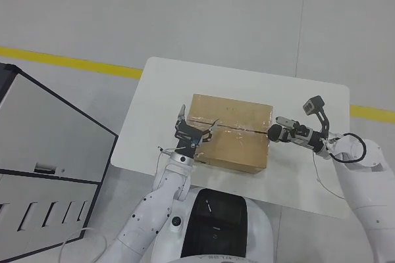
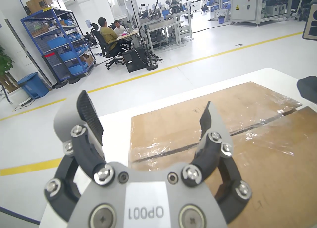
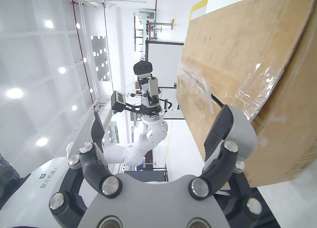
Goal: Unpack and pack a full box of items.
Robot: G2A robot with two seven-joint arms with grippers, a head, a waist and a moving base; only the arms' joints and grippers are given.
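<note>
White table [image 1: 164, 85], rounded corners. Yellow floor line [image 1: 52, 60] beyond its far edge. Blue shelf rack [image 2: 62, 48], blue bin [image 2: 33, 85] farther off.

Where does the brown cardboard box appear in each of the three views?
Top view: brown cardboard box at the centre of the white table.
Left wrist view: just beyond the open left gripper.
Right wrist view: beside the open right gripper, one finger near its end.
Shared landmark: the clear tape along its top seam.

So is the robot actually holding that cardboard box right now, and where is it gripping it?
Nothing is held. The left gripper and right gripper are both open, one at each end of the box, gripping nothing.
</note>
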